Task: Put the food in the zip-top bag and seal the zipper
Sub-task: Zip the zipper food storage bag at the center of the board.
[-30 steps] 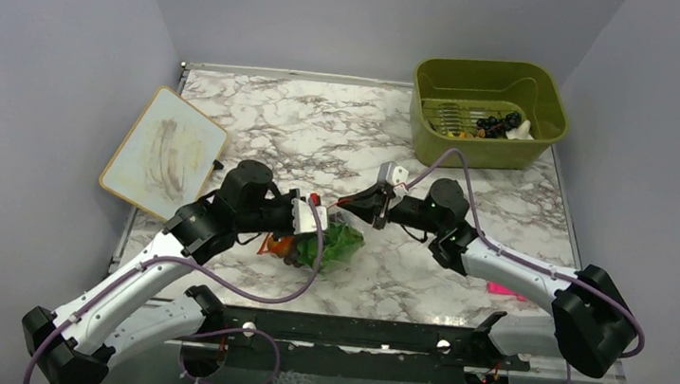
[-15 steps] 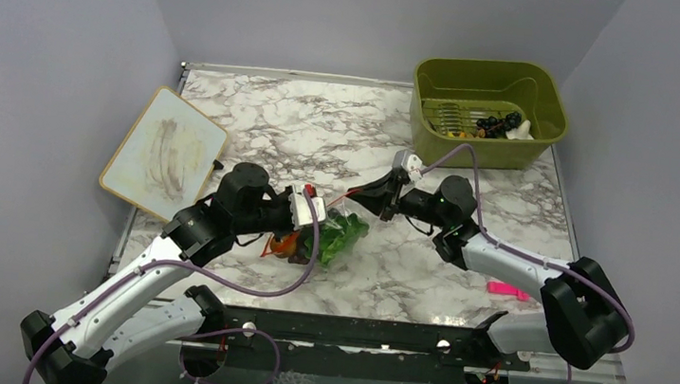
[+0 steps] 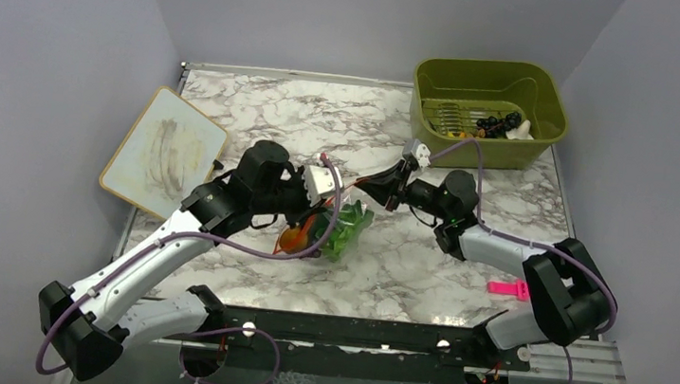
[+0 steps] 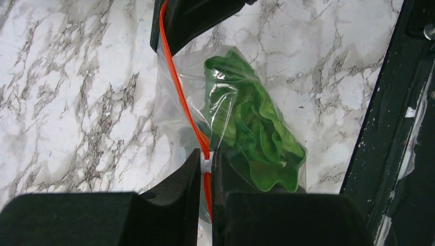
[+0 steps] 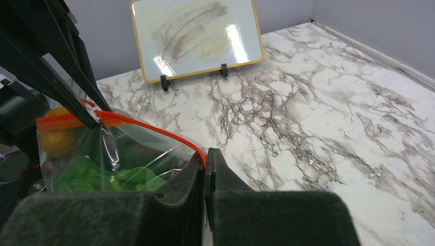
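**Plastic film: where to hold**

Thin, floppy zip-top bag [image 4: 195, 66] hangs over the table [image 3: 258, 117], lettuce [image 4: 251, 133] inside. The left gripper [image 4: 206, 164] and right gripper [image 5: 206, 174] are pinched shut on the slider and one end of the zipper [image 4: 179, 87]. Likely light and slippery; hold that stiffer strip, not the film.

counter [image 3: 277, 119]: white-grey marble | bin [image 3: 474, 155]: olive-green, far right corner | whiteboard [image 3: 164, 150]: yellow frame, smudged, propped at left edge | clip [image 3: 507, 289]: pink, near right, well apart from bin

Green lettuce [image 4: 251, 138]; yellow-orange piece [image 5: 60, 141], apparently.
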Available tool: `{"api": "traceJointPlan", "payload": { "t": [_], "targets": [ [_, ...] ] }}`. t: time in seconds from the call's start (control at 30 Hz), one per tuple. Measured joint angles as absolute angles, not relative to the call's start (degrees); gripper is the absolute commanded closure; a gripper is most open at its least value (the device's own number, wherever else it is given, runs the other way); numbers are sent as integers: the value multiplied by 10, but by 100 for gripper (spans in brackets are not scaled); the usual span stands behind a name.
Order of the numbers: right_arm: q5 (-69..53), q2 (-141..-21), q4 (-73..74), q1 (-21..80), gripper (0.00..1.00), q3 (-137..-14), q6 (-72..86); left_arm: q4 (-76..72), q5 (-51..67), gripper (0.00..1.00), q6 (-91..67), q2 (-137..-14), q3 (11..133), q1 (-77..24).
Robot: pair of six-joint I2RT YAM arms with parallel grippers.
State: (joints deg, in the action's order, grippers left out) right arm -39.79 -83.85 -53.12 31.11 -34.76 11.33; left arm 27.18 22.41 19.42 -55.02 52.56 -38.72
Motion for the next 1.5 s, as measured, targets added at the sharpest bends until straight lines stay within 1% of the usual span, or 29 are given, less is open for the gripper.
{"api": "traceJointPlan", "payload": {
  "t": [0.3, 0.5, 0.53, 0.57, 0.6, 0.63, 0.67, 0.7, 0.77, 0.93, 1.07, 1.27, 1.43, 1.5],
  "targets": [
    [-386, -892, -572, 292, 99, -374, 133, 410, 199, 100, 157, -684, 707, -387],
    [-393, -912, -580, 293, 99, -378, 131, 430, 186, 100, 124, -703, 695, -386],
    [-398, -914, -581, 293, 96, -375, 126, 429, 186, 100, 121, -702, 691, -386],
    [-404, -914, -583, 292, 91, -370, 119, 428, 186, 100, 119, -701, 687, -386],
    [-409, -913, -584, 292, 84, -364, 108, 428, 187, 100, 118, -701, 683, -386],
    [-412, -911, -583, 292, 73, -360, 100, 428, 187, 100, 118, -701, 680, -386],
    [-415, -906, -578, 291, 66, -354, 84, 430, 188, 100, 117, -701, 679, -386],
    [-417, -896, -569, 288, 61, -347, 66, 433, 190, 100, 117, -702, 679, -386],
    [-422, -865, -544, 283, 55, -336, 30, 434, 194, 100, 118, -705, 679, -386],
    [-450, -774, -430, 279, 53, -359, -95, 435, 204, 100, 126, -732, 691, -386],
    [-491, -742, -366, 279, 53, -385, -174, 434, 210, 100, 130, -743, 698, -386],
    [-528, -750, -289, 307, 49, -391, -284, 434, 216, 100, 138, -743, 699, -386],
    [-527, -773, -245, 352, 50, -416, -358, 433, 217, 100, 144, -743, 699, -386],
    [-522, -788, -234, 371, 52, -430, -383, 430, 217, 100, 147, -743, 699, -386]
  ]
}}
